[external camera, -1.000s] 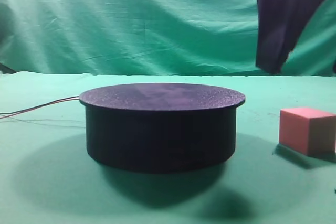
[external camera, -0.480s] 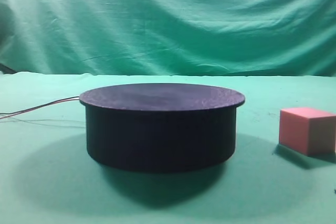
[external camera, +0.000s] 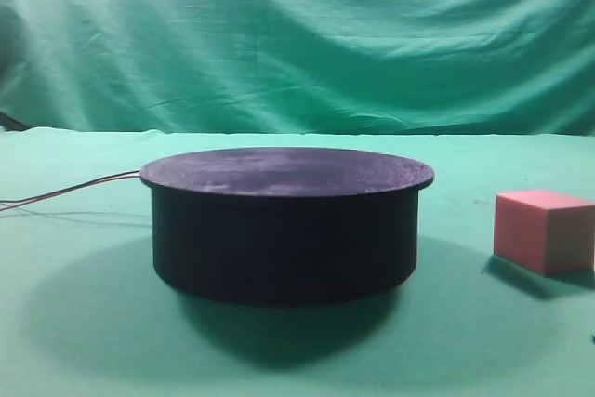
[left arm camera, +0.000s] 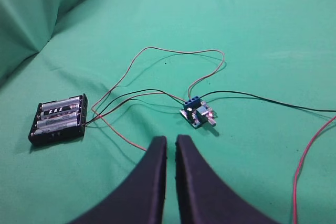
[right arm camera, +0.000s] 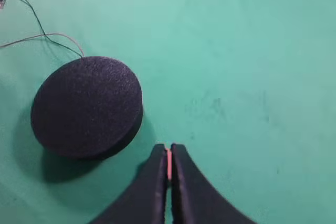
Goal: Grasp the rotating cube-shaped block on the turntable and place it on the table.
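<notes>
High view: I see the block point(external camera: 544, 231) resting on the table point(external camera: 74, 341), right of the turntable point(external camera: 286, 225) and apart from it; the disc top is bare, so I judge the placing done, with nothing left but parking the arms. No gripper shows here.

Left wrist: left gripper point(left arm camera: 171, 142) pressed together, empty, above a battery holder point(left arm camera: 58, 119) and circuit board point(left arm camera: 197, 114); no legible writing.

Right wrist: right gripper point(right arm camera: 168, 150) pressed together, high over the table; a pink sliver shows through the slit.
</notes>
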Controlling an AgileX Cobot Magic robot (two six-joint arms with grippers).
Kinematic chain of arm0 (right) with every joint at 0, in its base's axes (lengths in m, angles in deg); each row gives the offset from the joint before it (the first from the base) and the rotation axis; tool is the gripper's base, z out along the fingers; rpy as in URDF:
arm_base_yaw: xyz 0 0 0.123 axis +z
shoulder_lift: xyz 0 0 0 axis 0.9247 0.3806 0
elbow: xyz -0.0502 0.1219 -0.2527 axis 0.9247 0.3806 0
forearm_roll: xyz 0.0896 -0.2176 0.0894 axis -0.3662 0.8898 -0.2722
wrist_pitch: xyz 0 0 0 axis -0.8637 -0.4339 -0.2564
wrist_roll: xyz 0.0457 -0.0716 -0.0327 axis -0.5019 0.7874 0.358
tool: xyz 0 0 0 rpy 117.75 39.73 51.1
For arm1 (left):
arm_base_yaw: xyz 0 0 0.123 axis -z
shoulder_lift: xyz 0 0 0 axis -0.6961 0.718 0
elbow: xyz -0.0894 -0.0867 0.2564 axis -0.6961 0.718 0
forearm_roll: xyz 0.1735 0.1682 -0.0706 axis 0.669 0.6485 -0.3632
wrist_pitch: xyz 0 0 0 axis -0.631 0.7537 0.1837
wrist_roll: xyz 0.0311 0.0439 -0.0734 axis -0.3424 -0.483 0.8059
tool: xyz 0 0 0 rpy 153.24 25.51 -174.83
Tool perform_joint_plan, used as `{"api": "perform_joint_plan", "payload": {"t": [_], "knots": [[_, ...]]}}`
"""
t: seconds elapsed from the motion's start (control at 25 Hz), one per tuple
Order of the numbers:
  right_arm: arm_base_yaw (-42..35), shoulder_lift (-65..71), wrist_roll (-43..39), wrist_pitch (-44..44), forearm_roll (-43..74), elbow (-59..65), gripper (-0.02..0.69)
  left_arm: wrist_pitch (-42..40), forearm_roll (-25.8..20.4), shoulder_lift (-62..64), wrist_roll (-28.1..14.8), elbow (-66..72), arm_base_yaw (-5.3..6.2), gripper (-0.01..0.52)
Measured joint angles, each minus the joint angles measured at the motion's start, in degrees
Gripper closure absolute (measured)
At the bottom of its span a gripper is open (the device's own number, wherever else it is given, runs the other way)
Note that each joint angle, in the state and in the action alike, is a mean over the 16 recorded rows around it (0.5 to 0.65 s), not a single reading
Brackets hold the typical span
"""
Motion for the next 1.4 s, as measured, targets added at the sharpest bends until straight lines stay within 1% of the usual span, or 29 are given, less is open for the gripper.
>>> {"api": "perform_joint_plan", "payload": {"t": [0.16,0.32,0.44,0.6,0.88,1.2,1.4], "knots": [[-5.83,-6.92,2.43,5.95,0.16,6.62,0.665,0.00,0.00,0.00,0.00,0.00,0.00,0.514],[-12.44,-15.68,3.22,10.45,-0.17,14.29,0.665,0.00,0.00,0.00,0.00,0.00,0.00,0.514],[-16.66,-22.19,3.27,12.61,-0.42,19.58,0.665,0.00,0.00,0.00,0.00,0.00,0.00,0.514],[-20.16,-28.99,3.30,13.53,-0.53,24.68,0.662,0.00,0.00,0.00,0.00,0.00,0.00,0.514],[-21.99,-34.83,3.32,12.80,-0.56,29.05,0.641,0.00,0.00,0.00,0.00,0.00,0.00,0.514],[-22.05,-35.43,3.11,11.87,-0.58,29.49,0.617,0.00,0.00,0.00,0.00,0.00,0.00,0.514],[-22.05,-35.43,2.91,11.73,-0.58,29.49,0.617,0.00,0.00,0.00,0.00,0.00,0.00,0.514]]}}
